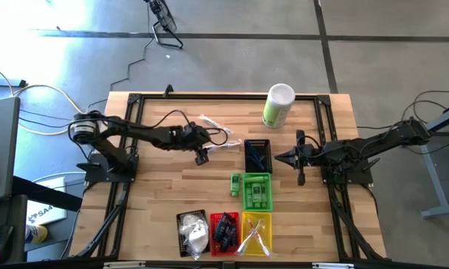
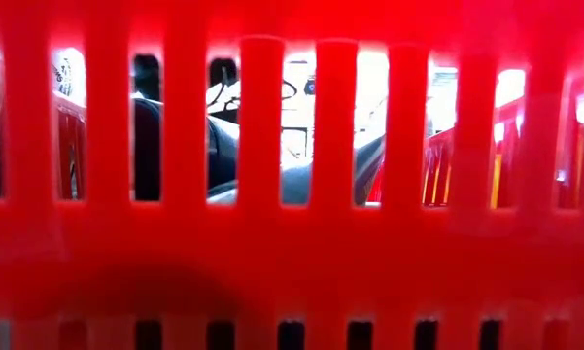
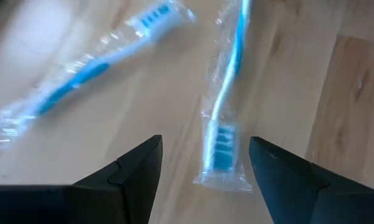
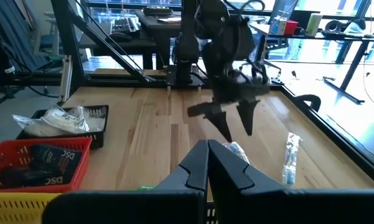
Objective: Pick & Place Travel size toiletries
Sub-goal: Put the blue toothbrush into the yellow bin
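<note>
Two thin clear-wrapped sticks with blue-and-white toothbrushes inside lie flat on the wood. In the left wrist view one stick runs away between my fingers, and the other stick lies off to one side. My left gripper is open and hovers just above them, touching neither; the high view shows this left gripper mid-table. My right gripper is shut and holds nothing; the high view places the right gripper right of the black basket. A small green bottle lies beside the green basket.
A tall green-and-white canister stands near the far edge. At the near edge sit a black basket of white pouches, a red basket of dark blue tubes and a yellow basket. The red basket wall blocks the low view.
</note>
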Action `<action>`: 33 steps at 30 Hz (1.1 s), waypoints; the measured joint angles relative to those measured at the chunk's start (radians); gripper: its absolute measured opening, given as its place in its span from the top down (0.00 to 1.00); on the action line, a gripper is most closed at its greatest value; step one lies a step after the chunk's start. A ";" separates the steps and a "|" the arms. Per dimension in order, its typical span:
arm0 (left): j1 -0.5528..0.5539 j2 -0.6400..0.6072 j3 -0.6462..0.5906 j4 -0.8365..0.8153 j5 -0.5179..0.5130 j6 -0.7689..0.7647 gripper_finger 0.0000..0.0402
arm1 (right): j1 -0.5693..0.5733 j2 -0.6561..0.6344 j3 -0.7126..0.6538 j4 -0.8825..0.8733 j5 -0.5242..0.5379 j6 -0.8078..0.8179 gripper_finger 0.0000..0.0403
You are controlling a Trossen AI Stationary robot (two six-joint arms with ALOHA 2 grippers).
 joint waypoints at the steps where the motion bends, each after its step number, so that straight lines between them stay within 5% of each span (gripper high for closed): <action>1: 0.002 0.015 0.000 0.010 0.013 0.000 0.42 | 0.000 0.000 0.000 0.000 0.000 0.000 0.99; 24: 0.047 0.140 0.001 0.082 0.104 -0.030 0.42 | 0.000 0.000 0.000 0.003 0.000 0.000 0.99; 33: 0.045 0.144 0.000 0.118 0.135 -0.027 0.62 | 0.000 0.000 0.000 0.003 0.000 0.000 0.99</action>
